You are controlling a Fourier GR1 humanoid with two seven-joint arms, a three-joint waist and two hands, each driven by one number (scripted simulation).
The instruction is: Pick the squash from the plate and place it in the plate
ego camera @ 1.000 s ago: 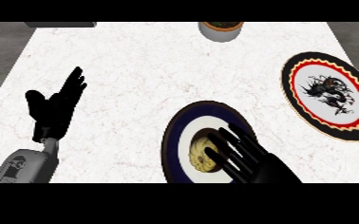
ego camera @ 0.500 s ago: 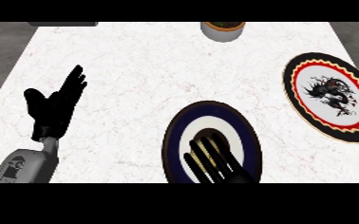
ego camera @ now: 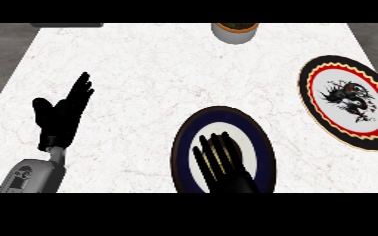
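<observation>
Surface: white marbled counter top [ego camera: 162, 70]. My right hand [ego camera: 225, 167] lies over the centre of the round dark-blue-rimmed plate [ego camera: 255, 135] with a white middle, fingers straight and spread, pointing away from me; yellow slivers between them suggest the squash [ego camera: 209, 152] beneath, mostly hidden. My left hand [ego camera: 63, 112] rests open at the left, fingers up. Far right: round red-and-black plate [ego camera: 319, 100] with a dark dragon-like figure. Top edge: grey pot [ego camera: 235, 32].
</observation>
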